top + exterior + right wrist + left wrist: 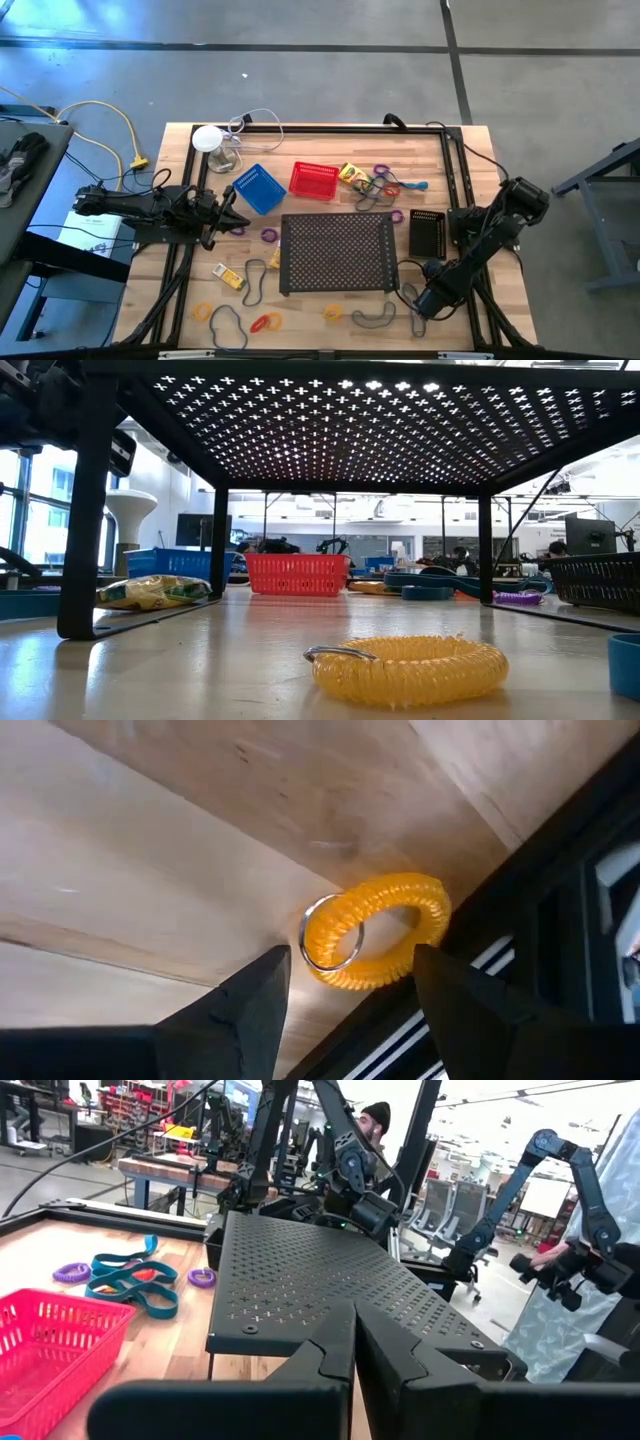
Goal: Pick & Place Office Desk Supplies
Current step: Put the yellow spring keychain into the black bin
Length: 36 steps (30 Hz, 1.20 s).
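A yellow coiled loop (378, 932) with a metal ring lies flat on the wooden table next to a black rail. My right gripper (352, 955) stands open over it near the table's front right (422, 300), pointing steeply down, one finger on either side and clear of it. My left gripper (353, 1325) is shut and empty, held level at the table's left (235, 215). Red (313, 180), blue (258, 188) and black (427, 233) baskets stand on the table. Two yellow crayon boxes (352, 174) (229, 276) and several coloured loops lie around them.
A large black perforated tray (338, 252) on legs stands mid-table, just left of my right gripper. A black rail (520, 910) runs close beside the yellow loop. A white disc with a clear cable (208, 137) sits at the far left. A person (375, 1125) shows beyond the table.
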{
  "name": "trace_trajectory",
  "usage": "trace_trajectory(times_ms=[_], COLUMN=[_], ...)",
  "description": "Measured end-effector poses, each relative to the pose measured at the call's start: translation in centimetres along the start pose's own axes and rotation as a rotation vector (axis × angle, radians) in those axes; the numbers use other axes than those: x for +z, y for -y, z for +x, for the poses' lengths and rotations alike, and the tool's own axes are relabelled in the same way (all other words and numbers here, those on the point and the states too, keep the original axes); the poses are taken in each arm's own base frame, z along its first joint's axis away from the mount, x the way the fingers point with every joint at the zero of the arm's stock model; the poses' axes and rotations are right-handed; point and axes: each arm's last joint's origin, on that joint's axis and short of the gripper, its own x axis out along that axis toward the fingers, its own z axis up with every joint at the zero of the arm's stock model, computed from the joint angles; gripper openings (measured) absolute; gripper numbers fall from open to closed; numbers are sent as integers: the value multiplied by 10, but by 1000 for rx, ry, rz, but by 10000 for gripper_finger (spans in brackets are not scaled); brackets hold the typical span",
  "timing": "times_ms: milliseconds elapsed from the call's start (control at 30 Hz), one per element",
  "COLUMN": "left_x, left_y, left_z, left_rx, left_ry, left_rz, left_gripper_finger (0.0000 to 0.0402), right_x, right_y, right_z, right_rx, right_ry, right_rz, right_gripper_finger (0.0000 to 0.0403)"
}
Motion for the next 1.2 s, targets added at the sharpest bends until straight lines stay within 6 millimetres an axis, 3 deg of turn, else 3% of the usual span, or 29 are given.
trace_trajectory(times_ms=[167, 300, 700, 967, 1200], left_x=[0, 0, 0, 0, 0], left_y=[0, 0, 0, 0, 0], left_z=[0, 0, 0, 0, 0], left_rx=[0, 0, 0, 0, 0], left_ry=[0, 0, 0, 0, 0], left_rz=[-3, -15, -18, -18, -18], left_gripper_finger=[0, 0, 0, 0, 0], right_x=[3, 3, 3, 1, -17], right_y=[1, 1, 0, 3, 0], right_z=[5, 6, 7, 3, -36], right_rx=[17, 23, 22, -25, -46], right_ry=[-11, -15, -16, -21, -8], right_rz=[-37, -76, -86, -71, -63], right_gripper_finger=[200, 173, 14, 5, 3])
